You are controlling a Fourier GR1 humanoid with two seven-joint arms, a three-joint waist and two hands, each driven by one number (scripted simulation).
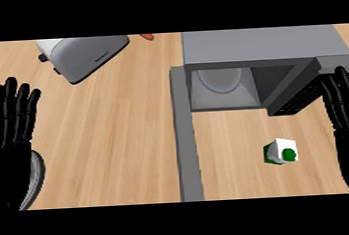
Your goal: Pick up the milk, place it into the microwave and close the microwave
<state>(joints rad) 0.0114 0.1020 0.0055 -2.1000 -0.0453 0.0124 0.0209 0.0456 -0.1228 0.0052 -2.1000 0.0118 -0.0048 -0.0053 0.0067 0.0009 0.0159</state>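
Observation:
A small white milk carton (281, 151) with a green cap stands upright on the wooden counter, in front of the microwave (262, 50). The grey microwave is open, with a round plate (220, 79) showing inside, and its door (184, 134) swings out toward me at the left. My right hand (346, 108) rests open at the right edge, fingers up, to the right of the carton and apart from it. At the left edge my left hand (9, 128) is open too, fingers up, far from the milk.
A silver toaster (82, 55) lies tilted at the back left. A small red object (148, 37) shows at the back edge beside it. A grey curved rim (34, 179) sits under my left forearm.

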